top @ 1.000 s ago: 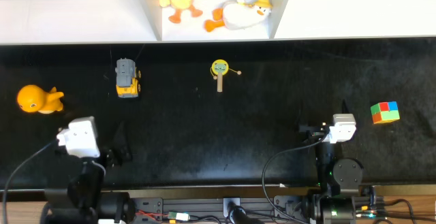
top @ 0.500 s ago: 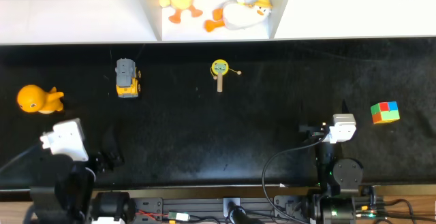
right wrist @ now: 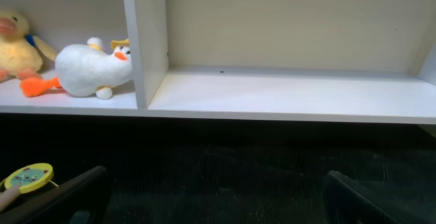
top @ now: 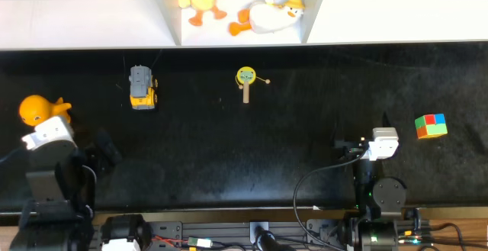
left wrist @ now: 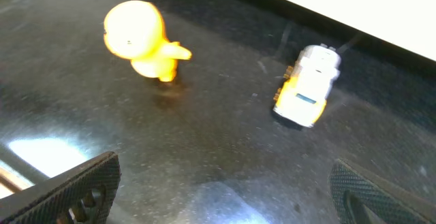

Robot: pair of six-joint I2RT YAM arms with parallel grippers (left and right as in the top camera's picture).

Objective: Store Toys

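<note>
Jaws spread on left gripper (left wrist: 225,190) and right gripper (right wrist: 218,197); orange duck (top: 38,108) by the left edge of the black table (top: 229,159), near the left gripper; truck (top: 141,87) and rattle (top: 245,78) well apart toward the back edge, beneath the white shelf (top: 91,22); cube (top: 431,125) near the right edge.

Truck (top: 141,87) between duck figure (left wrist: 136,37) and rattle (top: 245,78); cube (top: 430,126) rightmost

Overhead view; two low wrist views toward shelf (right wrist: 272,94)
</note>
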